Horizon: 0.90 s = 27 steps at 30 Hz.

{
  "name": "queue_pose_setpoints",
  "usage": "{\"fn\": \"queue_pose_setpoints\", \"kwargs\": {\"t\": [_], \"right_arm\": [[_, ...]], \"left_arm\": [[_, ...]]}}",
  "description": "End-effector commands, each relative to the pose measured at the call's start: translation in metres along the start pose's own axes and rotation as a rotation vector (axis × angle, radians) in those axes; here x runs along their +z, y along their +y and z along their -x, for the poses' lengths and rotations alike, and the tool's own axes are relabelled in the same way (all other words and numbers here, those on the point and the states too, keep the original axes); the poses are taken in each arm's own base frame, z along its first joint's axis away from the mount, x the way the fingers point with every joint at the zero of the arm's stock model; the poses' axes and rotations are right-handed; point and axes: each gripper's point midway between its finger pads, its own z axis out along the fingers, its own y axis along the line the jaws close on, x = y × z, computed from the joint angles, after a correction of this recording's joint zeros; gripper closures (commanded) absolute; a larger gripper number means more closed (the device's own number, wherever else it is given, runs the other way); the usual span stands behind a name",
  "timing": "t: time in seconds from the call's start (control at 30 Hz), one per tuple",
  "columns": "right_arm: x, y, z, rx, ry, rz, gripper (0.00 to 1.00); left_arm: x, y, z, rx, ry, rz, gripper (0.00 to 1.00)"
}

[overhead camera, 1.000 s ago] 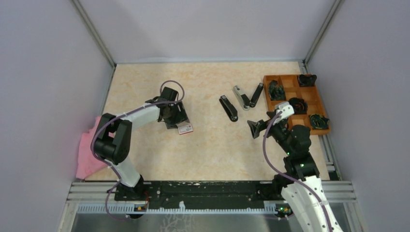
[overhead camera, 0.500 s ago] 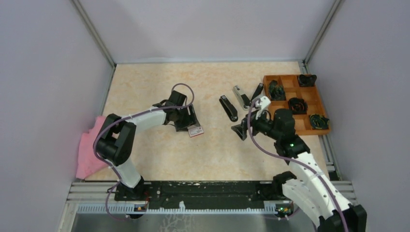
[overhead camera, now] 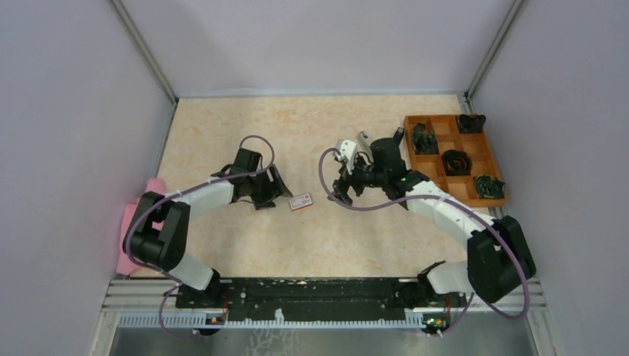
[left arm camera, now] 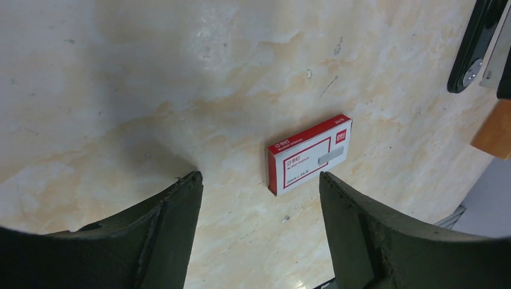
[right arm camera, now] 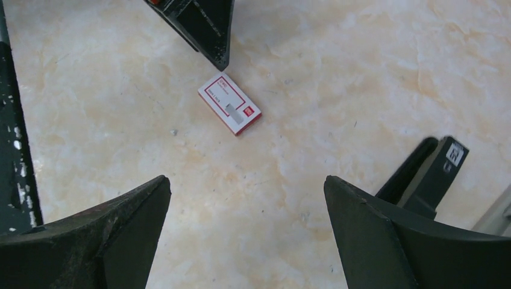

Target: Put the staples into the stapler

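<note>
Since 1 s ago our right gripper (right arm camera: 246,180) has swung left to the black stapler (right arm camera: 429,173), and the left gripper (left arm camera: 259,177) has backed off. We see the stapler lying flat with its long axis diagonal, just outside the right finger, not between the jaws. Beyond it, the red-and-white box (left arm camera: 309,153) lies between both grippers. A grey stapler (overhead camera: 364,141) and the wooden tray (overhead camera: 446,127) sit further right. Both grippers are spread wide, holding nothing.

- Open run across the bare tabletop (overhead camera: 311,245), lower centre.
- Small red-and-white box (overhead camera: 300,202) lies alone mid-frame.
- Staplers (overhead camera: 397,136) and wooden tray (overhead camera: 495,158) crowd upper right.
</note>
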Motion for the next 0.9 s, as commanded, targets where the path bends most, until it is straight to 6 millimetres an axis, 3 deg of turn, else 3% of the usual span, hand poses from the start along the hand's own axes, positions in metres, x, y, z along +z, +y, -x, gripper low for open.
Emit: {"fn": "queue_pose_setpoints", "kwargs": {"t": [0.0, 0.1, 0.27, 0.5, 0.87], "right_arm": [[0.024, -0.003, 0.034, -0.224, -0.062, 0.098, 0.01], [0.045, -0.005, 0.030, -0.283, -0.048, 0.135, 0.01], [0.078, 0.009, 0.022, -0.380, -0.019, 0.273, 0.03], [0.125, 0.018, -0.006, -0.437, 0.087, 0.390, 0.05], [0.157, 0.022, -0.036, -0.414, 0.221, 0.449, 0.18]], "left_arm": [[-0.008, -0.003, -0.002, -0.019, -0.010, -0.098, 0.22], [-0.012, 0.003, -0.006, -0.025, -0.021, -0.150, 0.22], [-0.020, 0.019, -0.001, -0.051, -0.058, -0.186, 0.21], [-0.020, 0.025, -0.005, -0.057, -0.057, -0.208, 0.20], [-0.014, 0.028, -0.010, -0.077, -0.029, -0.237, 0.20]]}}
